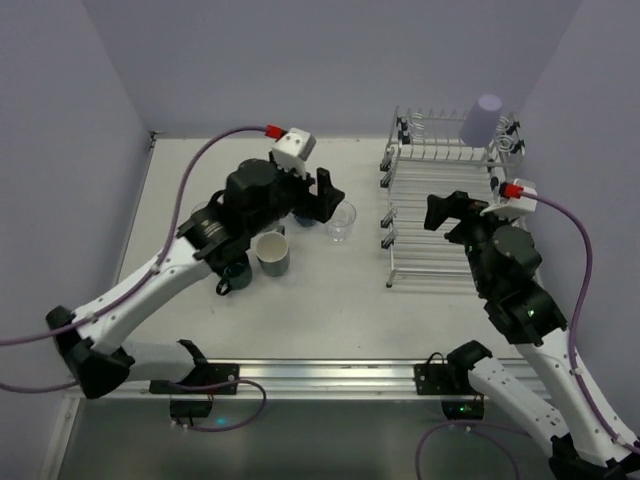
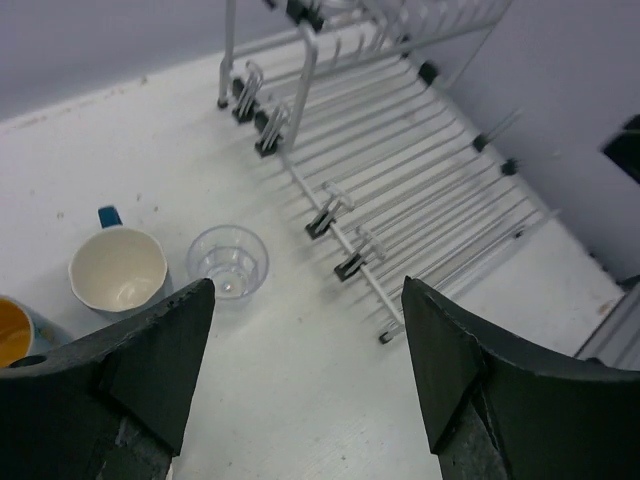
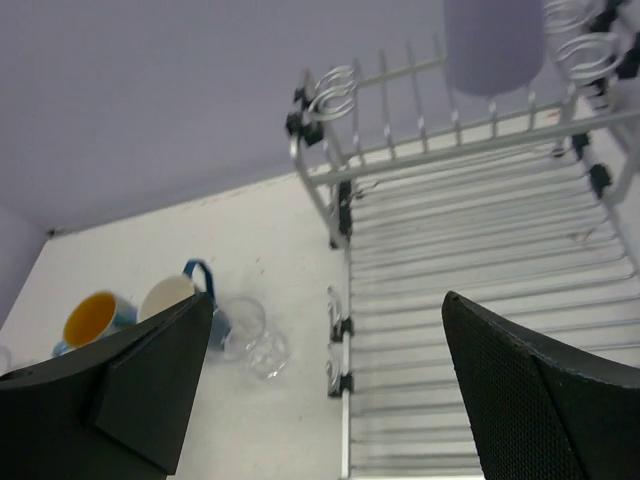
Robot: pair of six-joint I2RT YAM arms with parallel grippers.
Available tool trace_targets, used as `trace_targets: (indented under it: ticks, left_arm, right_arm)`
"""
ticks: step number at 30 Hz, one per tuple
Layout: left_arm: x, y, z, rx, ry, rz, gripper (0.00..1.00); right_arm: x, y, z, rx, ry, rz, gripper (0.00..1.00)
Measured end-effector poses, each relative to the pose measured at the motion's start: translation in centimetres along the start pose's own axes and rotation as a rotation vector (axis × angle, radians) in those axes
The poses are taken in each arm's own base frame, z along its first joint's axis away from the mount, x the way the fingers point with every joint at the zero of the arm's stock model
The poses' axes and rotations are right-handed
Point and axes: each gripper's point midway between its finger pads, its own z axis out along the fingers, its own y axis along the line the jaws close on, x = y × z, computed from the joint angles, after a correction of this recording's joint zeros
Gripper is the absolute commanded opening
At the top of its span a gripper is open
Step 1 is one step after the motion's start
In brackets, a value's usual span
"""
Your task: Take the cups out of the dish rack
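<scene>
Our left hand (image 2: 305, 300) hangs with fingers apart near a clear glass (image 2: 228, 262). Our right hand (image 3: 328, 305), likewise apart, faces the dish rack (image 3: 480, 250).

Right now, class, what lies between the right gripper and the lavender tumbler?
Only bare wire bars of the dish rack lie between the right gripper and the lavender tumbler; no cup stands there. The right wrist view shows it.

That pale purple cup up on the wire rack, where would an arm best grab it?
Likely the smooth side wall of the lavender tumbler: no handle, and it sits tilted, closed end up, at the far right corner of the silver wire dish rack. The open right gripper could come from the near side.
</scene>
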Motion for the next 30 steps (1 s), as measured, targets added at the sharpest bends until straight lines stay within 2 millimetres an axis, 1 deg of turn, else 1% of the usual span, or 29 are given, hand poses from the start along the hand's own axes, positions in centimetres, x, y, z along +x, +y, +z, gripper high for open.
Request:
trace_targets:
  ticks: [2, 3, 6, 7, 8, 9, 11, 13, 15, 17, 19, 21, 23, 27, 30]
  left_arm:
    - [-2.2, -0.8, -4.2, 0.064, -0.114, -0.023, 0.81]
    - [-2.7, -1.0, -6.1, 0.09, -0.156, -0.03, 0.82]
    - [-2.7, -0.6, -10.8, 0.118, -0.231, -0.038, 0.85]
    - [-2.5, -0.3, -12.0, 0.114, -0.245, -0.038, 0.85]
    - [-1.9, 0.1, -12.8, 0.105, -0.246, -0.037, 0.86]
    - [-1.8, 0.6, -14.0, 0.092, -0.267, -0.035, 0.86]
    - [-0.7, 1.8, -15.4, 0.055, -0.267, -0.027, 0.87]
    - [0.7, 3.2, -16.7, 0.005, -0.265, -0.013, 0.87]
    - [1.9, 4.6, -17.3, -0.05, -0.255, 0.0, 0.87]
    - [3.4, 5.8, -17.1, -0.101, -0.228, 0.018, 0.87]
    - [5.4, 6.8, -16.3, -0.139, -0.181, 0.041, 0.87]
    - [7.4, 7.3, -15.3, -0.154, -0.13, 0.061, 0.87]
    - [8.6, 7.5, -14.7, -0.16, -0.094, 0.073, 0.87]
    - [9.2, 7.6, -14.1, -0.161, -0.067, 0.091, 0.87]
    - [9.3, 7.5, -13.9, -0.153, -0.065, 0.091, 0.87]
  right_arm:
    - [-2.2, -1.0, 1.0, 0.065, -0.029, -0.005, 0.99]
    - [-3.3, -1.6, 1.6, 0.097, -0.04, -0.005, 0.99]
    - [-6.8, -3.5, 3.8, 0.195, -0.08, -0.001, 0.99]
    - [-7.4, -3.9, 5.0, 0.221, -0.071, -0.006, 0.99]
    - [-7.9, -4.4, 5.4, 0.243, -0.077, -0.006, 0.99]
    - [-8.2, -4.8, 6.4, 0.264, -0.066, -0.011, 0.99]
    - [-9.0, -5.3, 8.6, 0.283, -0.052, -0.017, 0.99]
    - [-9.2, -5.9, 10.8, 0.304, -0.027, -0.027, 0.99]
    - [-9.2, -6.8, 13.3, 0.335, 0.005, -0.049, 0.99]
    - [-9.1, -7.8, 15.8, 0.363, 0.041, -0.078, 0.99]
    - [-9.1, -8.4, 17.6, 0.383, 0.064, -0.099, 0.99]
    - [-9.0, -9.2, 19.4, 0.404, 0.082, -0.12, 0.99]
    - [-8.8, -10.0, 20.9, 0.423, 0.103, -0.141, 0.99]
    - [-8.0, -11.5, 23.2, 0.466, 0.143, -0.185, 0.99]
    - [-7.1, -12.2, 24.9, 0.481, 0.169, -0.207, 0.99]
